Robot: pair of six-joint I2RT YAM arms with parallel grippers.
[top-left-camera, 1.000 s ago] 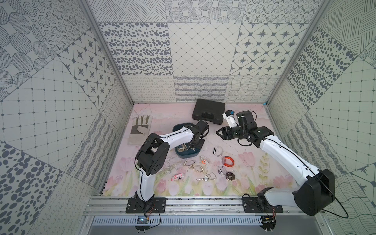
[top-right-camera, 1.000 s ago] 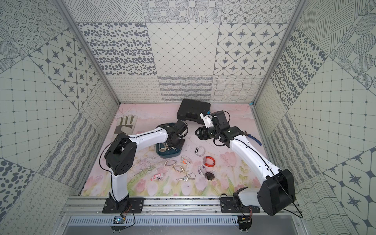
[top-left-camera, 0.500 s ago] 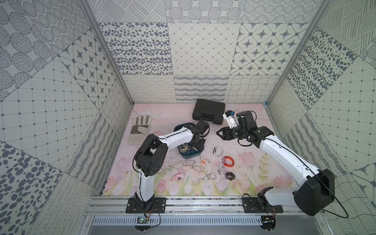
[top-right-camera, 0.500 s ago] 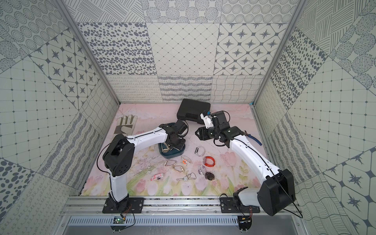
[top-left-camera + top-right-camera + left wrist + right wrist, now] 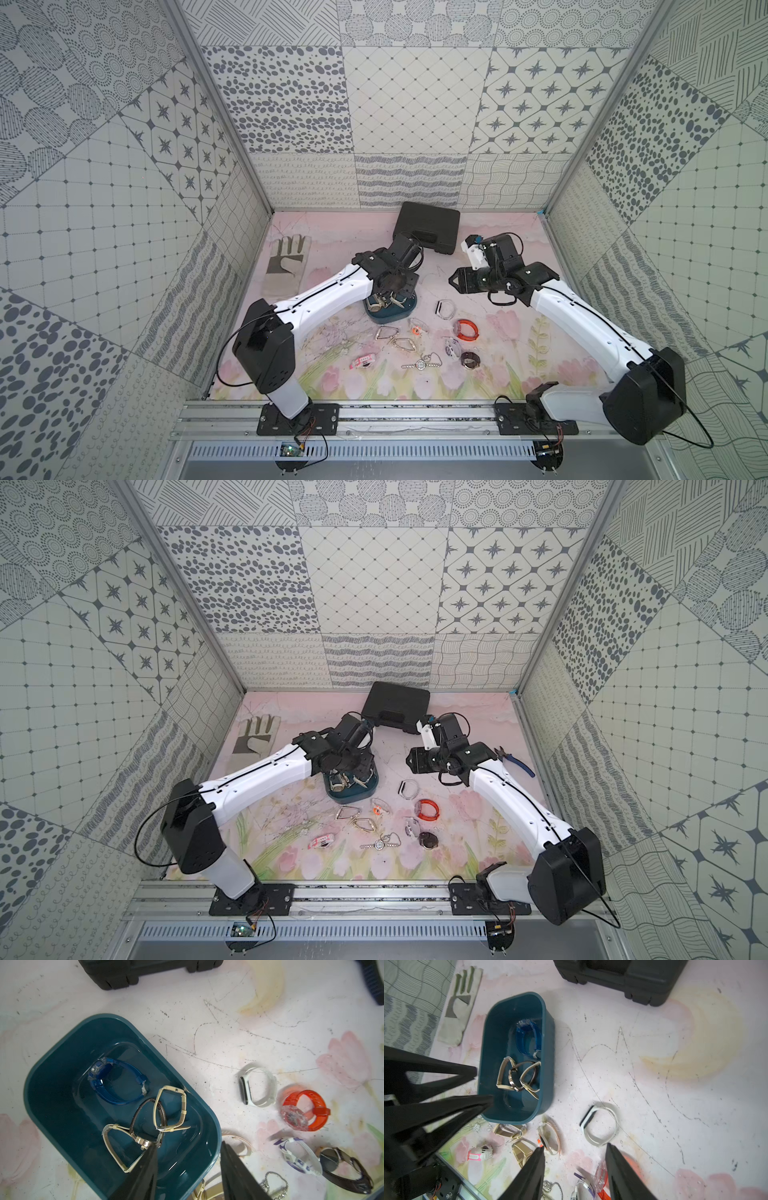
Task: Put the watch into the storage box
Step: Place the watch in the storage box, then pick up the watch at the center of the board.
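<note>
Dark teal-blue plastic storage box holds the brown-strapped watch, tangled with beige-strapped watches beside a blue translucent watch. The left gripper hangs above, jaws apart and empty, straddling the rim. The right gripper, jaws also apart and empty, hovers near a white band watch. A black hard case lies beyond.

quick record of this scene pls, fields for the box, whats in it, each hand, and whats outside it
storage box: teal, no lid, on the table
inside: blue watch, two beige-strap watches, brown-strap watch
left hand: open, empty, over the box's rim
right hand: open, empty, near the white band
outside: white band, orange watch, several more watches
other: black case, glove
</note>
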